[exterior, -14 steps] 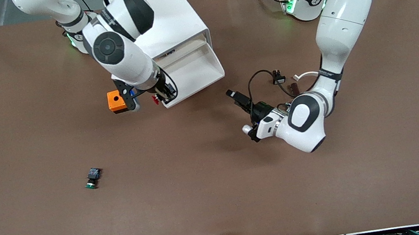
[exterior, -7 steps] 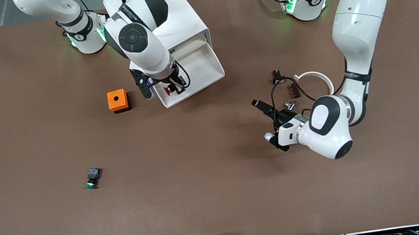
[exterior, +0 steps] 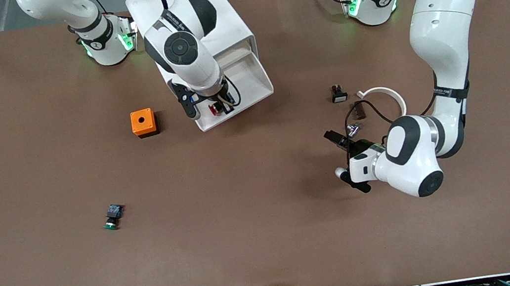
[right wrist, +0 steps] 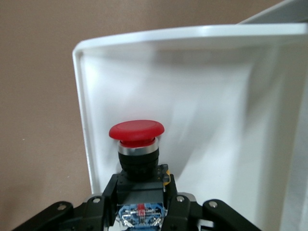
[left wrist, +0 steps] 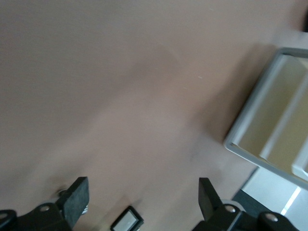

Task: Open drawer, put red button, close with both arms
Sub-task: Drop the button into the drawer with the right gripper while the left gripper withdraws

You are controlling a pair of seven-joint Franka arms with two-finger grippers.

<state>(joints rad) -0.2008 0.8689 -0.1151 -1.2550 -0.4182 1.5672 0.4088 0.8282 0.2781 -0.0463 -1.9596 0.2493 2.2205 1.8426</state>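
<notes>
We see a brown table (exterior: 269, 241) carrying a white cabinet (exterior: 218, 23), orange box (exterior: 143, 122), green-capped button (exterior: 112, 217) and white ring (exterior: 384, 95)

Two glossy white arms (exterior: 436, 12) with black joint bands, black looping cables (green-lit bases).

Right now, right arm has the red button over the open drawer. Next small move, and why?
Probably lower a little, then open the fingers. The right gripper is shut on the red button, and the right wrist view shows it already inside the rim of the pulled-out drawer, with white floor under it. The left gripper waits open over bare table, clear of the drawer.
</notes>
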